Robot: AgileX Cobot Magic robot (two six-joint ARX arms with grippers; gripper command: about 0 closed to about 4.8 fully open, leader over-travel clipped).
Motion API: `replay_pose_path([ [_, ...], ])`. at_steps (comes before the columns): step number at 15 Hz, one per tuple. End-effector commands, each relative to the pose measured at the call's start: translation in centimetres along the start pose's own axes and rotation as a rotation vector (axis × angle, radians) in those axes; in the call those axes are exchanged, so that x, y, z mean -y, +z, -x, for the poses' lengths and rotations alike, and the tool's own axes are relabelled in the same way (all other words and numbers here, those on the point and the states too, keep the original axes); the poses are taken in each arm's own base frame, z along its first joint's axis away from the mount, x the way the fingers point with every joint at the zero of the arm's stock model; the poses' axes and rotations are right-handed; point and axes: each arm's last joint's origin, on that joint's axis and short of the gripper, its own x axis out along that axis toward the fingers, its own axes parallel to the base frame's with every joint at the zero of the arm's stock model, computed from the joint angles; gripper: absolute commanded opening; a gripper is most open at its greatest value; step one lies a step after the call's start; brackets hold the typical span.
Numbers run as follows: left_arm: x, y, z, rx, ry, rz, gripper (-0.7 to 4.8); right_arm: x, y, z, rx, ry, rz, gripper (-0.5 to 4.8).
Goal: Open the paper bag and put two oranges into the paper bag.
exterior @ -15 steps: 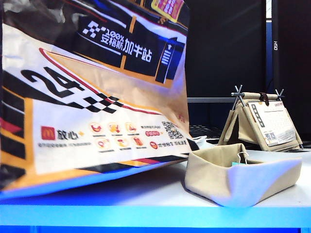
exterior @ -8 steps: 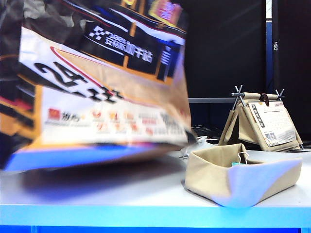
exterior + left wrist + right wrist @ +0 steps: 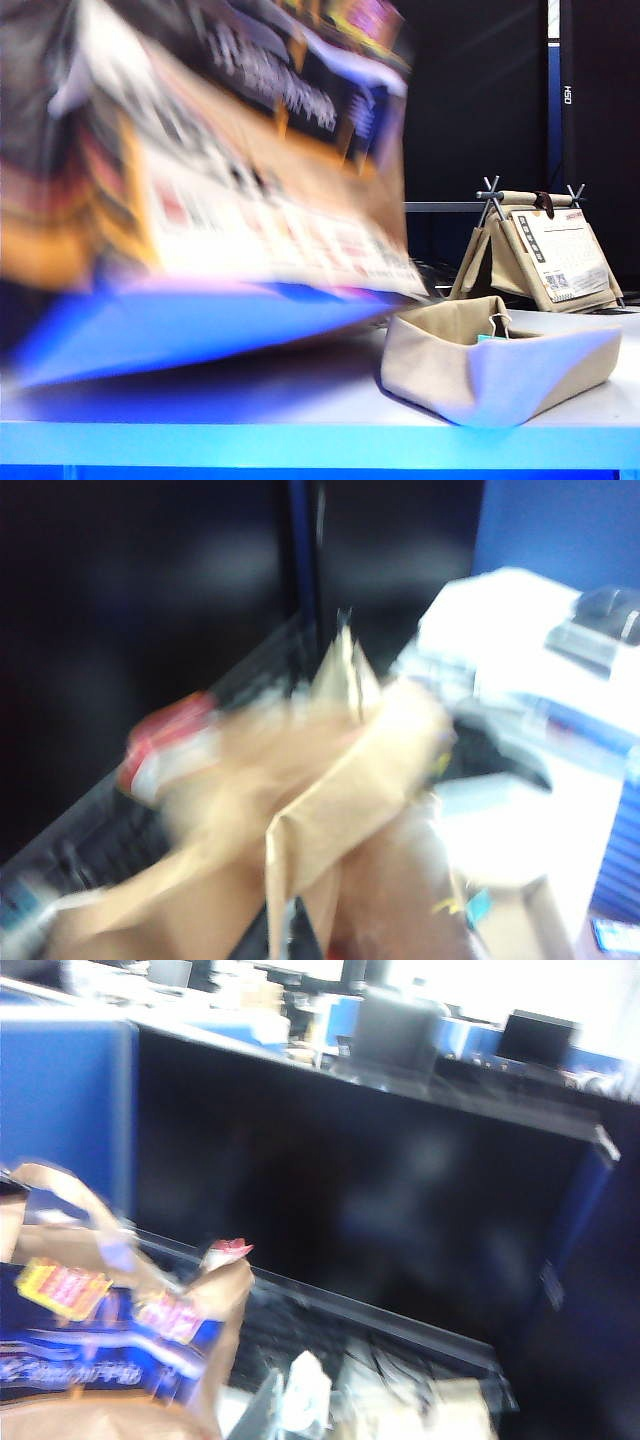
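Bag (image 3: 230,190) up off the table (image 3: 300,420), tilted, blurred, beside the tray (image 3: 500,365); left gripper (image 3: 292,935) pinched on what looks like its rim, right gripper (image 3: 268,1410) off the bag

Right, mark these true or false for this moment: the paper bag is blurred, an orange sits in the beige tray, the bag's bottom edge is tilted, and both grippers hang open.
1. The paper bag is blurred in the exterior view. True.
2. An orange sits in the beige fabric tray. False: no orange shows in it or in any view.
3. The bag's bottom edge is tilted, its right end raised above the table. True.
4. Both grippers hang open. False: the left gripper is shut, at the bag's top.
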Motion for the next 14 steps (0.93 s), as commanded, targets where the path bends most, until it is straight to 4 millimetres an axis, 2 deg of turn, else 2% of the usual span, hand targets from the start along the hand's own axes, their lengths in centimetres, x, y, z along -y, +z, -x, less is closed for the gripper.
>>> replay_pose_path([
  [1, -0.6, -2.2, -1.3, 0.008, 0.063, -0.054, -0.06, -0.3, -6.5, 3.7, 0.201, -0.060, -0.074, -0.06],
  [2, -0.8, -2.6, -1.6, -0.003, 0.068, -0.054, 0.05, -0.5, -8.6, 4.9, 0.276, -0.065, -0.142, -0.06],
  [4, -1.1, -2.7, -1.9, 0.000, 0.080, -0.038, 1.99, -0.5, -11.4, 6.3, 0.296, -0.122, -0.202, -0.06],
  [6, -1.3, -2.5, -1.9, 0.005, 0.120, -0.047, 3.44, -0.7, -12.3, 6.3, 0.232, -0.114, -0.209, -0.06],
  [7, -1.5, -2.3, -2.0, 0.026, 0.150, -0.066, 4.79, -0.9, -12.8, 5.6, 0.145, -0.109, -0.191, -0.06],
  [11, -1.4, -2.3, -1.8, 0.014, 0.161, -0.021, 4.79, -1.0, -12.8, 5.1, 0.111, -0.106, -0.187, -0.06],
  [14, -0.8, -2.0, -1.7, 0.064, -0.003, 0.060, 4.79, -1.0, -12.9, 5.1, 0.111, -0.106, -0.187, -0.06],
])
